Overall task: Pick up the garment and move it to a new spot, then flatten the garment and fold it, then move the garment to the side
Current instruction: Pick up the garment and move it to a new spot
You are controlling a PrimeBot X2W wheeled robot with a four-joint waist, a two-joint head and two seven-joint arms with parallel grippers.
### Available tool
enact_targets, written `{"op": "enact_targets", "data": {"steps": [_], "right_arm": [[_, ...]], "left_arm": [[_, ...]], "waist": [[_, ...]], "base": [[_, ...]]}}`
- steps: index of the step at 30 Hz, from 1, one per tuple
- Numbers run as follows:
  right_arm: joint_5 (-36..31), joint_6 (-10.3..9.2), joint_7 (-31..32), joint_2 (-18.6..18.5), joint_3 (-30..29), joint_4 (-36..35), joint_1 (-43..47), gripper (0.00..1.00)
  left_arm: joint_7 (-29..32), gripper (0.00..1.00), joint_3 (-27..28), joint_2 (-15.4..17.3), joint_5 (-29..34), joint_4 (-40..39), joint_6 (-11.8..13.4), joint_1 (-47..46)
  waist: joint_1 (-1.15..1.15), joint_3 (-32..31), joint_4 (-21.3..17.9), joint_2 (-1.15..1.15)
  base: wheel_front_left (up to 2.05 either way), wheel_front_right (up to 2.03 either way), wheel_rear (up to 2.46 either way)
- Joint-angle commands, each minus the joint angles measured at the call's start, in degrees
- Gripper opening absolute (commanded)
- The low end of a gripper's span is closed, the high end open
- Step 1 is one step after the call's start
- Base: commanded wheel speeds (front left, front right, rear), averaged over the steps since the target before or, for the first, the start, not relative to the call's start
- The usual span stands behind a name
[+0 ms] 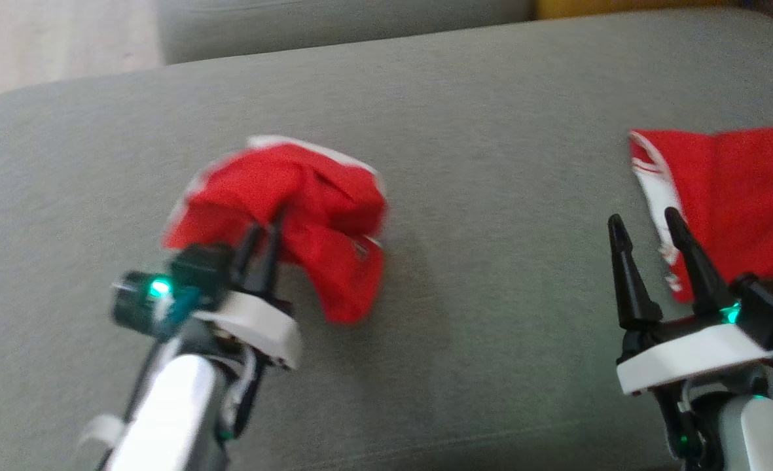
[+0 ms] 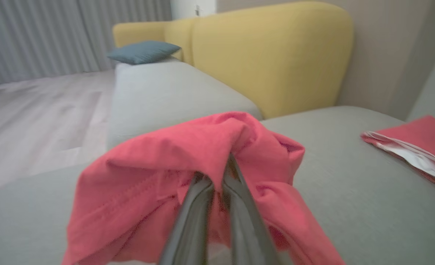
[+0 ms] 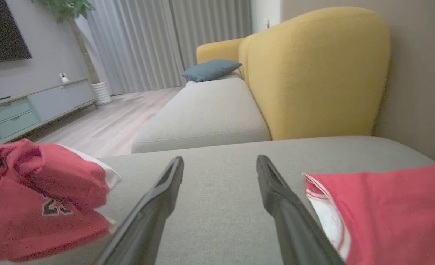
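Observation:
The garment (image 1: 307, 190) is a red jersey with white trim, bunched into a loose bundle that hangs just over the grey cushion (image 1: 504, 118) at centre left. My left gripper (image 1: 267, 226) is shut on its near fold. In the left wrist view the red cloth (image 2: 188, 154) drapes over both closed fingers (image 2: 239, 206). The right wrist view shows the bundle (image 3: 44, 195) at the left with dark numerals on it. My right gripper (image 1: 643, 219) stands open at the lower right, its fingers (image 3: 154, 209) spread over bare cushion with nothing between them.
A second red garment (image 1: 739, 190) with white trim lies flat on the cushion's right side, next to my right gripper. Beyond the cushion are another grey seat (image 3: 202, 114), a yellow sofa back (image 3: 313, 73), a blue pillow (image 3: 210, 69) and wooden floor (image 3: 103, 125).

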Motion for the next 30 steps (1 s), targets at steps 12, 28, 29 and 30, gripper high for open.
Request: {"op": "enact_targets", "data": {"steps": [12,28,29,30], "right_arm": [[2.75,0.20,-3.01,0.20,2.43,1.97,-1.78,1.00],[0.37,0.20,-1.36,0.21,0.84,1.71,-0.27,1.00],[0.16,0.20,-1.06,0.21,0.73,1.55,-0.03,1.00],[-0.09,0.20,-0.79,0.21,0.68,1.34,0.13,1.00]], "left_arm": [[1.91,0.00,-5.22,-3.42,-0.53,14.44,-3.54,-3.70],[-8.55,1.00,-0.07,-1.45,-1.74,6.16,2.78,3.61],[-8.93,1.00,0.71,-1.11,-1.86,5.31,3.34,4.17],[-9.23,1.00,1.49,-0.61,-1.82,4.47,3.90,4.65]], "waist": [[0.00,3.64,-12.59,0.00],[0.00,-1.87,-1.92,0.00],[0.00,-2.30,-1.12,0.00],[0.00,-2.60,-0.44,0.00]], "base": [[0.00,0.00,0.00],[0.00,0.00,0.00],[0.00,0.00,0.00],[0.00,0.00,0.00]]}}
